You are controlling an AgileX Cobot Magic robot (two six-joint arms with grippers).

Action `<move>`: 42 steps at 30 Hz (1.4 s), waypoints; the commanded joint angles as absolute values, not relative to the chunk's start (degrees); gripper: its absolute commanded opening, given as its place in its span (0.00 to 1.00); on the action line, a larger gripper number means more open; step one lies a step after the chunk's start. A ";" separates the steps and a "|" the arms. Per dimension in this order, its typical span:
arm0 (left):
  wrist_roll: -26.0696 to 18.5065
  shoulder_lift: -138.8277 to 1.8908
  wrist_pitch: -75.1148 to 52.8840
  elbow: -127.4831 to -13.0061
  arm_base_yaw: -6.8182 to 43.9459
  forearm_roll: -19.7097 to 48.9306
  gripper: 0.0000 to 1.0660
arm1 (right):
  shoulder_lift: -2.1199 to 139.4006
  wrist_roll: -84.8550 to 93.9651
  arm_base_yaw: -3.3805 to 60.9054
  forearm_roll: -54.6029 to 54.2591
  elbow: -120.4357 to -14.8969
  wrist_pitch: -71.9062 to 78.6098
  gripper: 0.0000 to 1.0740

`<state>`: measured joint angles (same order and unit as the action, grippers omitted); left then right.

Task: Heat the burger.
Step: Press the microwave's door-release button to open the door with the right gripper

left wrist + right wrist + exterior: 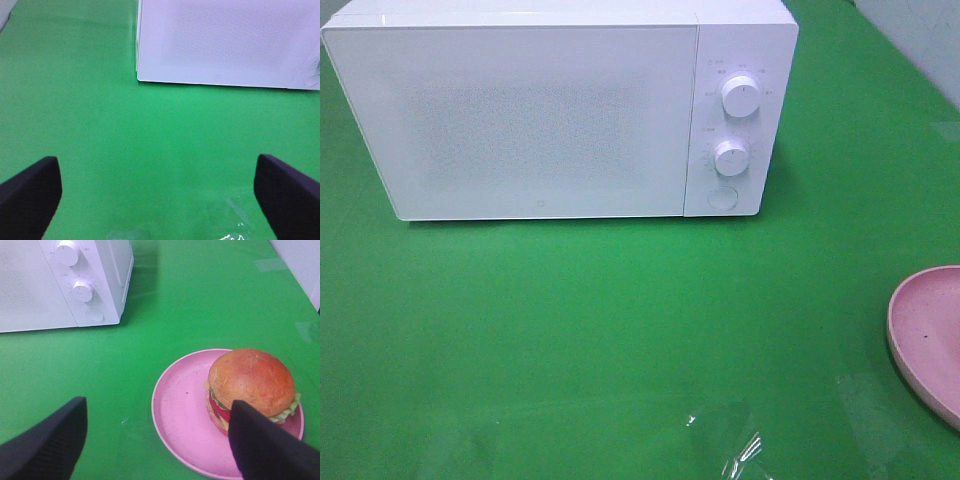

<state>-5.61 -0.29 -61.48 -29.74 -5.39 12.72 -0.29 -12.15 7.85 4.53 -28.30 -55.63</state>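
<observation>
The burger (250, 379), with a domed golden-brown bun and red and green filling, sits on the far side of a pink plate (182, 410) in the right wrist view. My right gripper (157, 422) hovers over the plate's near rim, open, and one dark finger (270, 445) stands just in front of the burger without gripping it. The white microwave (540, 110) stands at the back of the green table with its door closed. My left gripper (157, 172) is open over bare green cloth in front of the microwave (225, 40). Neither gripper shows in the high view.
The microwave has two round knobs (739, 95) and a round button (722, 197) on its right panel. The plate's left part shows at the right edge of the high view. A shiny clear patch (740, 450) lies on the cloth near the front.
</observation>
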 commanded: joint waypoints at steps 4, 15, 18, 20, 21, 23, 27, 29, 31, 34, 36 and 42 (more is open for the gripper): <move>-5.61 -0.23 -60.96 -29.56 -5.56 13.12 0.91 | -1.66 -11.69 7.62 4.35 -28.19 -55.12 0.70; -5.61 -0.23 -60.96 -29.56 -5.56 13.12 0.91 | -1.66 -11.69 7.62 4.35 -28.19 -55.06 0.70; -5.61 -0.23 -60.96 -29.56 -5.56 13.12 0.91 | -1.66 -11.69 7.62 4.35 -28.53 -54.66 0.70; -5.61 -0.23 -60.96 -29.56 -5.56 13.12 0.91 | -0.46 -11.69 7.62 4.35 -29.39 -52.94 0.70; -5.61 -0.23 -60.96 -29.56 -5.56 13.12 0.91 | -0.46 -11.69 7.62 4.35 -29.39 -52.94 0.70; -5.61 -0.23 -60.96 -29.56 -5.56 13.12 0.91 | 1.26 -11.69 7.62 4.35 -29.39 -52.60 0.70; -5.61 -0.23 -60.96 -29.56 -5.56 13.12 0.91 | 6.65 -11.69 7.62 4.35 -29.45 -52.37 0.70; -5.61 -0.23 -60.96 -29.56 -5.56 13.12 0.91 | 7.96 -11.75 7.62 4.35 -29.56 -51.17 0.70; -5.61 -0.23 -60.96 -29.56 -5.56 13.12 0.91 | 8.94 -11.75 7.62 4.35 -29.56 -48.82 0.70; -5.61 -0.23 -60.96 -29.56 -5.56 13.12 0.91 | 10.31 -11.75 7.62 4.35 -29.39 -46.24 0.70; -5.61 -0.23 -60.96 -29.56 -5.56 13.12 0.91 | 12.72 -11.75 7.62 4.35 -29.28 -42.34 0.70; -5.61 -0.23 -60.96 -29.56 -5.56 13.12 0.91 | 16.96 -11.75 7.62 4.35 -28.07 -35.24 0.70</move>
<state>-5.67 -0.29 -61.48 -29.74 -5.39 12.72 16.62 -12.15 7.85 4.53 -28.19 -36.90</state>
